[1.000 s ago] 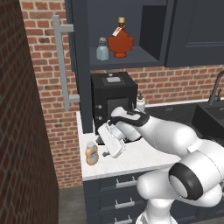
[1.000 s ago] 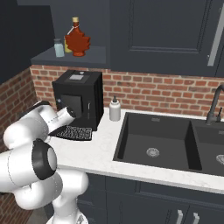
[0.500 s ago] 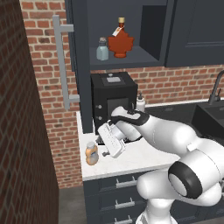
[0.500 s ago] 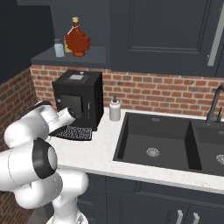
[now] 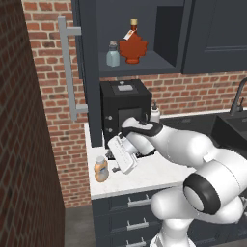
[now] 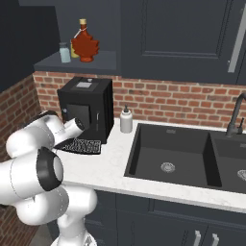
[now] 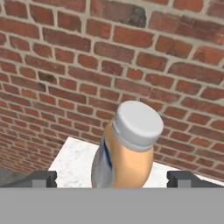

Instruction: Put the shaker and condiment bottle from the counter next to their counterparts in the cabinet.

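Tool: the tool [image 5: 115,168] hangs low over the front-left corner of the counter [image 5: 144,176], its two dark tips [image 7: 41,178] spread wide and gripping nothing; the tilted hand suggests a side-on approach for a grasp, not a lift yet.
Condiment bottle: the orange-tan condiment bottle [image 5: 101,169] stands upright on the counter near its left edge, just beside the tool. In the hand view the bottle [image 7: 124,148] sits between the two tips, pale cap uppermost, so it looks lined up for closing, though I cannot tell whether either tip touches it.
Why there: judged from the task, the bottle is the piece left on the counter to be carried up.
Coffee machine: a black box-shaped coffee machine [image 5: 124,108] stands behind the tool against the brick wall, with a white nozzle-topped squeeze bottle [image 6: 126,120] to its right.
Cabinet: the cabinet [image 5: 140,62] stands open above. On its floor the blue-grey shaker [image 5: 113,54] is just beside the red maple-leaf bottle [image 5: 133,46]; a yellow-green shaker [image 6: 73,49] peeks out behind them.
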